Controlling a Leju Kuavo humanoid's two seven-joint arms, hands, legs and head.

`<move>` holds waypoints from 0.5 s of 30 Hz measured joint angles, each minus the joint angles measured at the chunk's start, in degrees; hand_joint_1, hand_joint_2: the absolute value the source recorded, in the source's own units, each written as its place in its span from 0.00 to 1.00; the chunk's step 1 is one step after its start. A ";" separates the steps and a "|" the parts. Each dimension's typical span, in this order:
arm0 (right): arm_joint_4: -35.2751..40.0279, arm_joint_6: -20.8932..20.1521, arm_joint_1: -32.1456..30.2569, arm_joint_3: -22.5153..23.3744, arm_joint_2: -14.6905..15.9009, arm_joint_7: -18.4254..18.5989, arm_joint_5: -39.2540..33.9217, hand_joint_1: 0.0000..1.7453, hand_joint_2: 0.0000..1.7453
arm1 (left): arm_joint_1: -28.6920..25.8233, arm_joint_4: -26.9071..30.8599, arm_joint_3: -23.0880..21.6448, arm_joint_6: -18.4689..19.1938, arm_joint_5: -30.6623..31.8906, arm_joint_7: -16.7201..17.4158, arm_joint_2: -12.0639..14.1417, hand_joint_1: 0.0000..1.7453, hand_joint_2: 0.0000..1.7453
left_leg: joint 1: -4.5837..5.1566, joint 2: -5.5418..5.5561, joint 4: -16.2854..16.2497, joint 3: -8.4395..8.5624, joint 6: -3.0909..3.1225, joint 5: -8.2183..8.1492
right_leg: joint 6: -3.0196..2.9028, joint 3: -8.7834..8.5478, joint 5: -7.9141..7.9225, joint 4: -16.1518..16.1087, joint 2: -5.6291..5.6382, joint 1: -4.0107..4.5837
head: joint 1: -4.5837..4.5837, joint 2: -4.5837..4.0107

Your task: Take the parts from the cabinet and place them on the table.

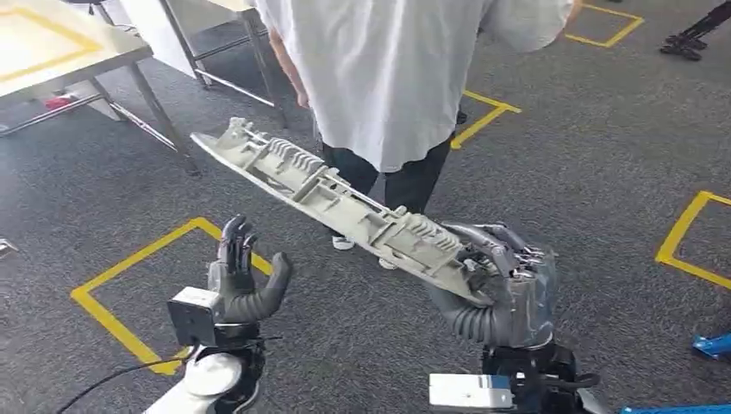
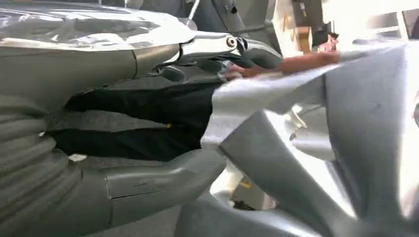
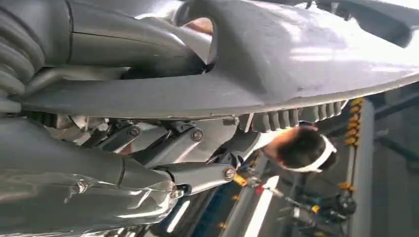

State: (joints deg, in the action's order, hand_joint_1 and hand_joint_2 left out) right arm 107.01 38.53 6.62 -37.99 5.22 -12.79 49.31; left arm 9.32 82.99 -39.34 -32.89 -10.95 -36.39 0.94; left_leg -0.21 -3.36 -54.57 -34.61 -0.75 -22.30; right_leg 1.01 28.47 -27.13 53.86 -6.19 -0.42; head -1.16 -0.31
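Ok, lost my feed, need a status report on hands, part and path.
Right hand gripping long grey plastic part by one end. Left hand open, empty. Person in white shirt directly ahead, behind part.

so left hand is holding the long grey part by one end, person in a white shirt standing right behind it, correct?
No, the right hand holds the long grey part by one end; the left hand holds nothing, per the head view. The person in a white shirt does stand right behind it.
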 joint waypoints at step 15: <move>-0.31 0.00 -0.55 0.61 -0.07 -0.59 -0.66 1.00 1.00 | 0.21 -0.18 0.00 0.68 -1.92 -0.20 -0.55 0.00 1.00 | -0.34 11.10 -0.13 -0.11 0.93 0.29 | 0.11 1.61 0.48 1.11 10.88 -0.84 | 2.93 0.00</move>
State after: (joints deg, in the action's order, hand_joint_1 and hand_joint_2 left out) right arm 106.71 38.53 6.07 -37.38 5.16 -13.38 48.65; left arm 9.53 82.82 -39.34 -32.22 -12.87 -36.59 0.39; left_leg -0.55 7.74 -54.70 -34.72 0.18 -22.01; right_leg 1.11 30.08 -26.65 54.97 4.69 -1.27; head 1.77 -0.31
